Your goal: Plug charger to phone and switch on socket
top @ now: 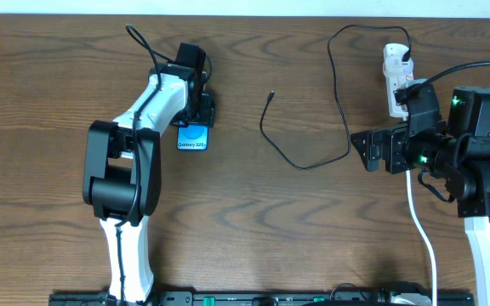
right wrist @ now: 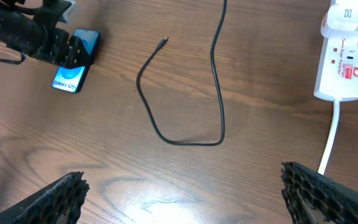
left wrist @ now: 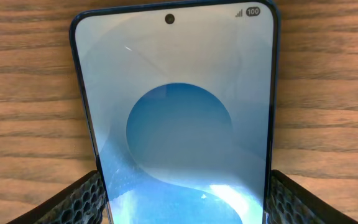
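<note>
The phone (top: 192, 138) lies flat on the wooden table with its blue screen up; it fills the left wrist view (left wrist: 179, 112). My left gripper (top: 199, 115) is down over its far end, one finger against each long edge (left wrist: 185, 182), shut on it. The charger (top: 300, 165), a thin black cable, loops across the table middle; its connector tip (top: 271, 95) lies free, right of the phone. Its plug (top: 407, 56) sits in the white socket (top: 394, 85) at the back right. My right gripper (top: 369, 150) is open and empty, hovering (right wrist: 182, 183) just left of the socket (right wrist: 344, 62).
The socket's thick white cord (top: 424, 238) runs along the right side toward the front edge. In the right wrist view the cable (right wrist: 179, 142), its tip (right wrist: 165, 41) and the phone (right wrist: 73, 68) lie ahead. Bare wood lies between tip and phone.
</note>
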Robot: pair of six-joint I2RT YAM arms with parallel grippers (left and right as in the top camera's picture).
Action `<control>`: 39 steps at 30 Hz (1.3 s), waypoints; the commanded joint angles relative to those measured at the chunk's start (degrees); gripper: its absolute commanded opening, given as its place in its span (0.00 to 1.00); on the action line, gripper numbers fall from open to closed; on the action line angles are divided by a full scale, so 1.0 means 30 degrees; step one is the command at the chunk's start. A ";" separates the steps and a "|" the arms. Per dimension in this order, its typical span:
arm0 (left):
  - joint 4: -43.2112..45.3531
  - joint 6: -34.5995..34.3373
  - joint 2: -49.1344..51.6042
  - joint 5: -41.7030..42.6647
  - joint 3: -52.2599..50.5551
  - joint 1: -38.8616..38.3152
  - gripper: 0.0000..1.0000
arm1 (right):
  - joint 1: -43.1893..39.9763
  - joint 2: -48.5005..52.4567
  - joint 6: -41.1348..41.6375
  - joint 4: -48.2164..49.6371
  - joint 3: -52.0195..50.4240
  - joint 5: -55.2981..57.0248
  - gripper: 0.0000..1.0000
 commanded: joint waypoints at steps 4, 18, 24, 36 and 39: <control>-0.0066 -0.0109 -0.1064 -0.0175 0.0022 0.0036 0.08 | 0.0109 0.0029 -0.0270 -0.0036 0.0328 -0.0109 0.99; -0.0889 -0.5566 -0.2535 -0.0168 0.0051 0.0051 0.07 | 0.0109 0.0029 -0.0270 -0.0022 0.0328 -0.0117 0.99; -0.1115 -0.7410 -0.4816 -0.0160 0.0051 0.0051 0.08 | 0.0109 0.0029 -0.0270 -0.0022 0.0328 -0.0117 0.99; -0.3636 -1.6036 -0.8400 -0.0168 0.0051 0.0051 0.07 | 0.0109 0.0029 -0.0270 -0.0036 0.0328 -0.0124 0.99; -0.4612 -1.8629 -0.8451 -0.0175 0.0051 0.0051 0.08 | 0.0109 0.0029 -0.0270 -0.0036 0.0328 -0.0131 0.99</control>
